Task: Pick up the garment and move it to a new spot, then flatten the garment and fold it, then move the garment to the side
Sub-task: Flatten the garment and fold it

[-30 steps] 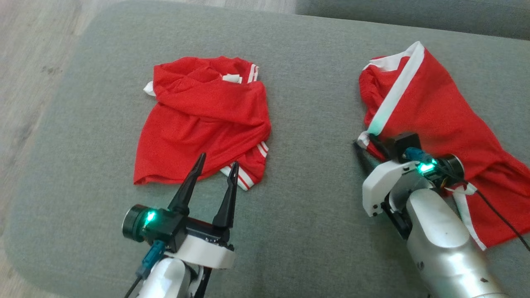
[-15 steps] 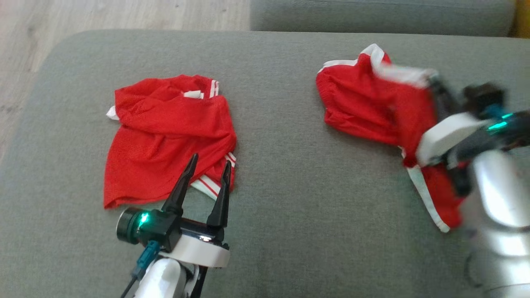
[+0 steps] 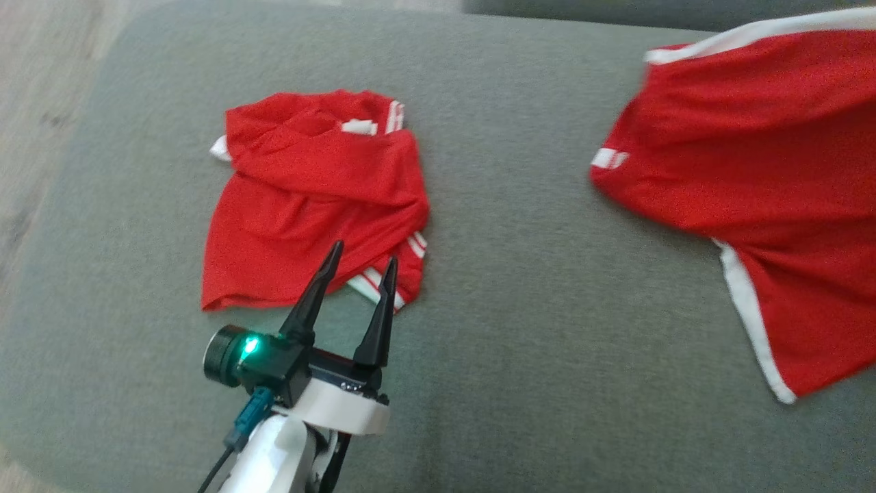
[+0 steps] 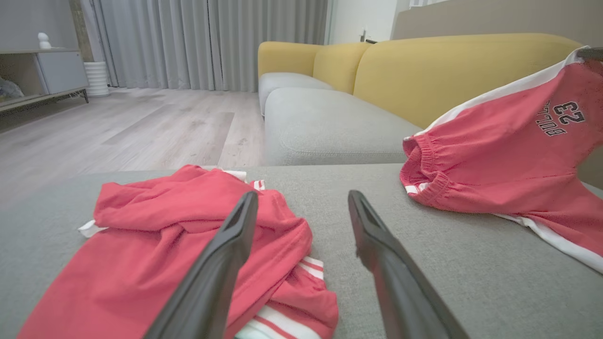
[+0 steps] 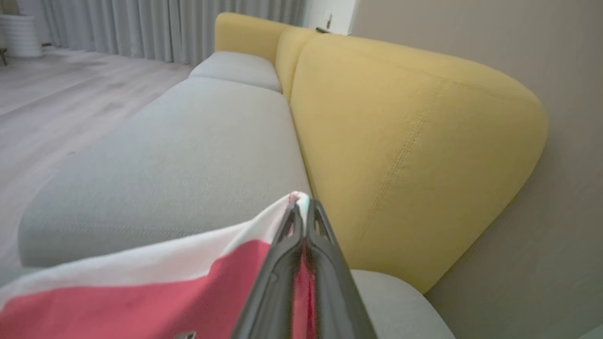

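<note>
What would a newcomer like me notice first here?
The red shorts with a white stripe, held up at the right, pinched by their white edge in the shut right gripper. Next, a crumpled red garment at the left of the grey cushion, the open left gripper poised just before it. Behind stands a bright yellow backrest.

Grey fabric seat cushion (image 3: pixel 520 329), bare in a broad lane right of the left gripper (image 3: pixel 364 252), bounded by the crumpled red white-striped garment (image 3: pixel 308 205) just ahead of its spread fingers and the lifted red white-trimmed shorts (image 3: pixel 739 157) pinched by the right gripper (image 5: pixel 301 203), beyond which a yellow padded backrest (image 5: pixel 400 141) blocks passage.
</note>
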Controlling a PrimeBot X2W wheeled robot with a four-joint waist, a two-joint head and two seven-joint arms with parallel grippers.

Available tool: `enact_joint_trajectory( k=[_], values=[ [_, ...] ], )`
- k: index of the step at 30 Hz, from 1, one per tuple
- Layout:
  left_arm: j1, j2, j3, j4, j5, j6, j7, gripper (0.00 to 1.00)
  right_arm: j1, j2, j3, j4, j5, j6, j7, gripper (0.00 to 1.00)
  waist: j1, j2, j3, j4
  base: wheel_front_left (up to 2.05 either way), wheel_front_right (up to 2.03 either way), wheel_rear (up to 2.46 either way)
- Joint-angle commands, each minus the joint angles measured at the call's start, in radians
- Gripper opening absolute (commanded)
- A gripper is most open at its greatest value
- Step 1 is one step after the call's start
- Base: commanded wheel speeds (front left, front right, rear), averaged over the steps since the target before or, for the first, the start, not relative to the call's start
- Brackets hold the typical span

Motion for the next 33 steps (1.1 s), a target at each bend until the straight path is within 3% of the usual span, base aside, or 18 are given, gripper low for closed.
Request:
enact_joint_trajectory(
  k=[1, 2, 3, 4, 5, 10, 18, 20, 21, 26, 33],
  values=[
    [-0.035, 0.000, 0.026, -0.028, 0.000, 0.002, -0.008, 1.00, -0.043, -0.025, 0.001, -0.019, -0.007, -0.001, -0.013, 0.00, -0.0001, 0.0000, 0.023, 0.030, 0.00, 0.00, 0.00],
    [-0.037, 0.000, 0.023, -0.027, -0.002, 0.003, -0.008, 1.00, -0.068, -0.042, -0.035, 0.019, -0.017, -0.001, -0.022, 0.00, -0.0001, 0.0000, 0.028, 0.040, 0.00, 0.00, 0.00],
    [-0.038, -0.001, 0.020, -0.027, -0.005, 0.004, -0.008, 1.00, -0.085, -0.055, -0.064, 0.053, -0.039, -0.001, -0.031, 0.29, -0.0001, 0.0000, 0.031, 0.049, 0.00, 0.00, 0.00],
    [-0.039, -0.001, 0.018, -0.027, -0.007, 0.005, -0.008, 1.00, -0.096, -0.070, -0.088, 0.082, -0.068, -0.001, -0.041, 0.96, -0.0001, 0.0000, 0.034, 0.056, 0.00, 0.00, 0.00],
    [-0.039, -0.001, 0.017, -0.027, -0.009, 0.007, -0.008, 1.00, -0.109, -0.082, -0.119, 0.109, -0.094, -0.001, -0.052, 1.00, -0.0001, 0.0000, 0.037, 0.060, 0.00, 0.00, 0.00],
    [-0.035, -0.001, 0.019, -0.027, -0.009, 0.016, -0.008, 1.00, -0.146, -0.071, -0.214, 0.203, -0.216, -0.001, -0.118, 1.00, -0.0001, 0.0000, 0.037, 0.054, 0.00, 0.00, 0.00],
    [-0.027, -0.001, 0.042, -0.022, 0.000, 0.013, -0.008, 1.00, -0.140, 0.114, -0.150, 0.260, -0.253, -0.001, -0.313, 1.00, -0.0001, 0.0000, -0.019, -0.035, 0.00, 0.00, 0.00],
    [-0.021, -0.001, 0.050, -0.021, 0.003, 0.012, -0.008, 1.00, -0.125, 0.175, -0.109, 0.260, -0.237, -0.001, -0.355, 1.00, -0.0001, 0.0000, -0.040, -0.060, 0.00, 0.00, 0.00],
    [-0.013, 0.000, 0.057, -0.022, 0.007, 0.011, -0.008, 1.00, -0.104, 0.235, -0.063, 0.248, -0.207, -0.001, -0.382, 1.00, -0.0001, 0.0000, -0.061, -0.084, 0.00, 0.00, 0.00],
    [0.013, 0.000, 0.070, -0.021, 0.011, 0.009, -0.008, 1.00, 0.007, 0.361, 0.079, 0.152, -0.087, -0.001, -0.406, 1.00, -0.0001, 0.0000, -0.112, -0.129, 0.00, 0.00, 0.00],
    [0.046, 0.000, 0.078, -0.020, 0.009, 0.008, -0.008, 1.00, 0.276, 0.403, 0.284, -0.081, 0.120, -0.001, -0.408, 1.00, -0.0001, 0.0000, -0.155, -0.156, 0.00, 0.00, 0.00]
  ],
)
